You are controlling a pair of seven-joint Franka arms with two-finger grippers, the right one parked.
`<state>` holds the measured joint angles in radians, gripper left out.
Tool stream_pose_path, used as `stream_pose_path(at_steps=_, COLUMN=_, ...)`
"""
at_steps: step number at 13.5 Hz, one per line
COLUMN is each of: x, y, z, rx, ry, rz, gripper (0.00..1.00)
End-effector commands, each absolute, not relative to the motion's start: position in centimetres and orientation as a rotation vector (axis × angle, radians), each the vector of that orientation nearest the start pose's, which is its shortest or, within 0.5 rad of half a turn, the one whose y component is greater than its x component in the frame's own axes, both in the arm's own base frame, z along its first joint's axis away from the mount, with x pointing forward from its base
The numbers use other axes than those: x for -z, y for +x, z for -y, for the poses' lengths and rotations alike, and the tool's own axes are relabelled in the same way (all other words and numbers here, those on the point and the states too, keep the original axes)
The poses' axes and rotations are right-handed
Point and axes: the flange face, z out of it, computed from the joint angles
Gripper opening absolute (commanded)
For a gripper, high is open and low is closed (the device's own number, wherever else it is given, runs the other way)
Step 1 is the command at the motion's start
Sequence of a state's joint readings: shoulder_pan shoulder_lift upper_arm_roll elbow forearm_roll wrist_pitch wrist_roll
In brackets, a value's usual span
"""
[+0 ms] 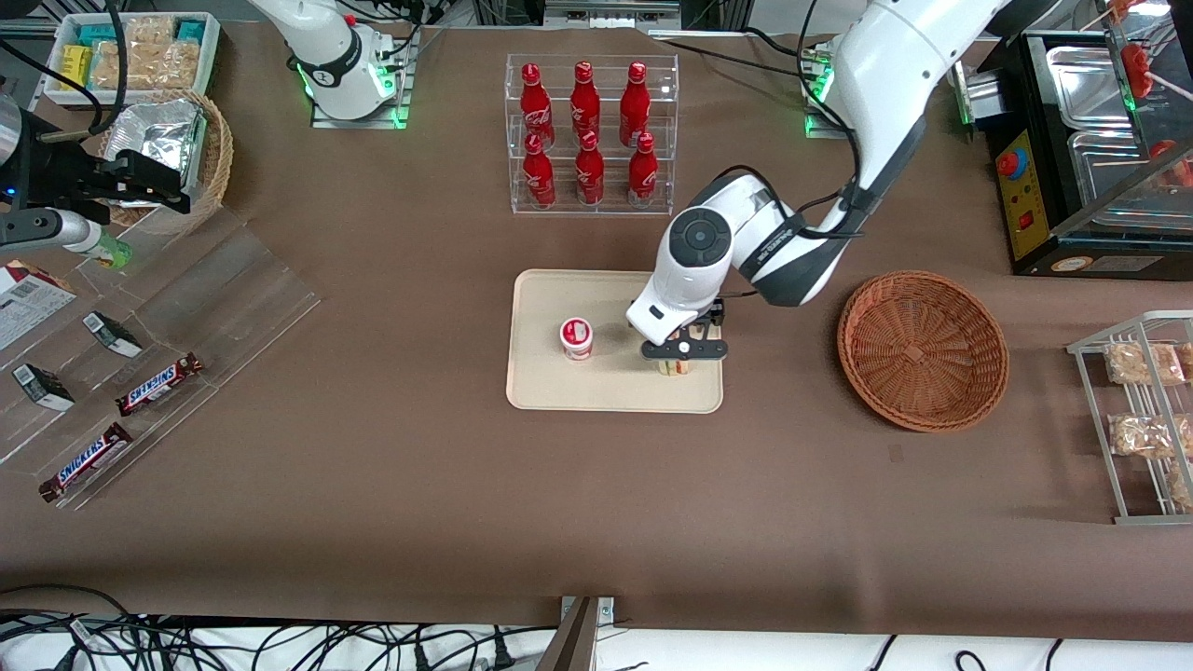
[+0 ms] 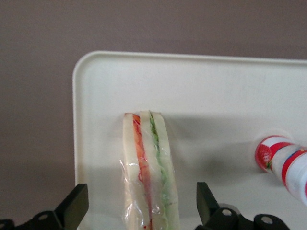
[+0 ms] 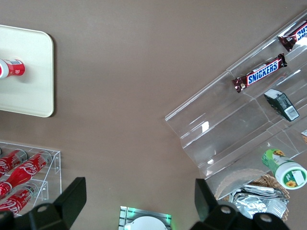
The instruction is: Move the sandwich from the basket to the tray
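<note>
The wrapped sandwich (image 2: 148, 167) stands on its edge on the beige tray (image 2: 216, 96), near the tray's end toward the working arm. Pale bread with red and green filling layers shows through the clear wrap. My left gripper (image 2: 141, 201) is open, one black finger (image 2: 74, 206) on each side of the sandwich with a gap on both sides. In the front view the gripper (image 1: 680, 359) hangs low over the tray (image 1: 559, 382) and hides most of the sandwich (image 1: 673, 368). The reddish-brown wicker basket (image 1: 923, 349) sits empty beside the tray, toward the working arm's end of the table.
A small red-and-white cup (image 1: 577, 337) stands on the tray beside the sandwich. A clear rack of red bottles (image 1: 592, 135) stands farther from the front camera than the tray. A wire rack of snack bags (image 1: 1142, 410) is by the basket. Clear shelves with Snickers bars (image 1: 158, 384) lie toward the parked arm's end.
</note>
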<state>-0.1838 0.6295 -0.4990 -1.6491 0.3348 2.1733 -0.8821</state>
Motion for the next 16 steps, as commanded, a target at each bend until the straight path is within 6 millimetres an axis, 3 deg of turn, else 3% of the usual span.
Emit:
stream_pose_path(at_steps=1, x=-36.6, y=57.1, z=35.1, rx=0.114, ry=-3.074, rz=0.350, gripper=1.00)
stream_pose_path(at_steps=3, x=-42.5, y=58.1, z=31.6, rx=0.190, ry=-3.030, rz=0.549, gripper=1.00)
stream_pose_path(at_steps=7, x=-51.4, y=59.6, z=25.8, rx=0.147, ry=-2.962, rz=0.748, gripper=1.00)
stream_pose_path(at_steps=11, x=-55.5, y=59.5, z=21.5, rx=0.058, ry=-2.992, rz=0.716, gripper=1.00)
stream_pose_path(at_steps=14, x=-57.0, y=59.6, z=18.5, rx=0.049, ry=-3.018, rz=0.667, gripper=1.00)
stream_pose_path(at_steps=16, x=-57.6, y=60.0, z=14.8, rx=0.020, ry=-3.032, rz=0.587, gripper=1.00)
